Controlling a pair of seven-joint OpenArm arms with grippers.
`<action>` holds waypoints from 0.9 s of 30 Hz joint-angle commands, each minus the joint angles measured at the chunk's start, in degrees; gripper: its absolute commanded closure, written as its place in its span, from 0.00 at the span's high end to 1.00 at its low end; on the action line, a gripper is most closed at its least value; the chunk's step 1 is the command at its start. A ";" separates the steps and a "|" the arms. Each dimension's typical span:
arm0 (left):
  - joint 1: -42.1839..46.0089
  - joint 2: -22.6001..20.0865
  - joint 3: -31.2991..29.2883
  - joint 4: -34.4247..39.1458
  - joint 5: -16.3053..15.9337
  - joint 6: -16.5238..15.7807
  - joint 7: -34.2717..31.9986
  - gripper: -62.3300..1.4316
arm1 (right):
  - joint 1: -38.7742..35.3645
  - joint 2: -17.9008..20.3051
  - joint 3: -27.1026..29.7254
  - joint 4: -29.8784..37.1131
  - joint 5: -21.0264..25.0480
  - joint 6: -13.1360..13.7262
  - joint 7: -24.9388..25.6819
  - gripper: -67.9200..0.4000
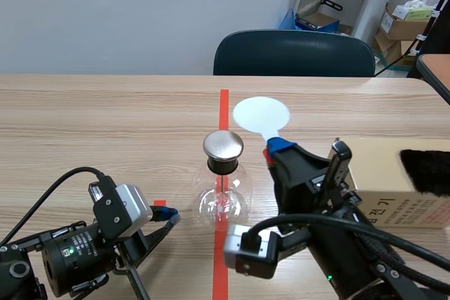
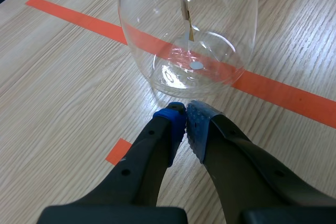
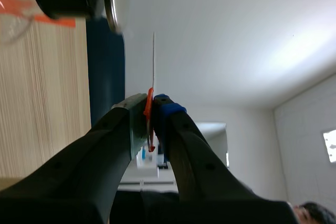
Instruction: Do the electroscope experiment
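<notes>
- right gripper point(image 1: 274, 150) clamped on the white disc point(image 1: 261, 114), which sits just beside the metal cap point(image 1: 223, 145) of the electroscope point(image 1: 223, 194).
- left gripper point(image 2: 186, 121) closed, empty, at electroscope base.
- risk: a low swing could topple the electroscope.

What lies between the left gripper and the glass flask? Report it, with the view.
Nothing. The left wrist view shows the shut left gripper right at the flask base, with at most a sliver of bare table between.
</notes>
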 commanded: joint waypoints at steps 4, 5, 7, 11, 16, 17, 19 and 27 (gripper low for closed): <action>-0.15 0.42 -0.07 0.76 -0.39 0.09 -0.68 0.11 | 0.37 0.63 0.13 0.83 -0.09 -0.48 -9.44 0.03; -0.15 0.42 -0.07 0.76 -0.39 0.09 -0.68 0.11 | 0.37 0.63 0.13 0.83 -0.09 -0.48 -11.39 0.03; -0.15 0.42 -0.07 0.76 -0.39 0.09 -0.68 0.11 | 0.37 0.63 0.13 0.83 -0.09 -0.48 -14.82 0.03; -0.15 0.42 -0.07 0.76 -0.39 0.09 -0.68 0.11 | 0.37 0.63 0.13 0.83 -0.09 -0.48 -19.67 0.03; -0.15 0.42 -0.07 0.76 -0.39 0.09 -0.68 0.11 | 0.37 0.63 0.13 0.83 -0.09 -0.48 -20.63 0.03; -0.15 0.42 -0.07 0.76 -0.39 0.09 -0.68 0.11 | 0.37 0.63 0.13 0.83 -0.09 -0.48 -20.00 0.03; -0.15 0.42 -0.07 0.76 -0.39 0.09 -0.68 0.11 | 0.37 0.63 0.13 0.83 -0.09 -0.48 -17.46 0.03; -0.15 0.42 -0.07 0.76 -0.39 0.09 -0.68 0.11 | 0.37 0.63 0.11 0.83 -0.09 -0.48 -2.84 0.03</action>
